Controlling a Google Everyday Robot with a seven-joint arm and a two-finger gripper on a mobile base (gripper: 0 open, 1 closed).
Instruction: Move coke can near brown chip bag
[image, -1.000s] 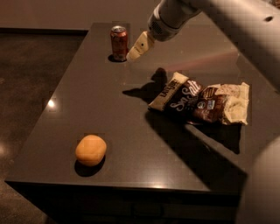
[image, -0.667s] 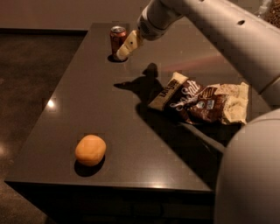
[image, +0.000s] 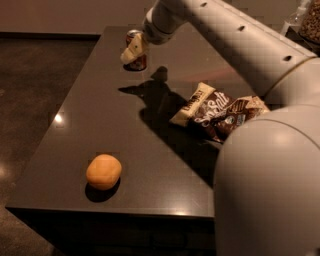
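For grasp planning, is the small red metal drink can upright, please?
Upright: the red can shows its silver rim on top; the pincer is just in front.

Colour list for you, op:
- coke can (image: 140, 65): red-brown body, silver top rim
- gripper (image: 132, 50): cream-tan; you'll see it at the table's far end, right in front of the can
- arm (image: 235, 35): off-white w/ a row of small dark dots
- brown chip bag (image: 220, 112): glossy dark brown, cream-tan ends, white script lettering
- orange (image: 103, 171): plain orange, no pattern
- table (image: 95, 115): dark grey-brown, semi-gloss; black arm shadow across the middle, small white glint at your left edge
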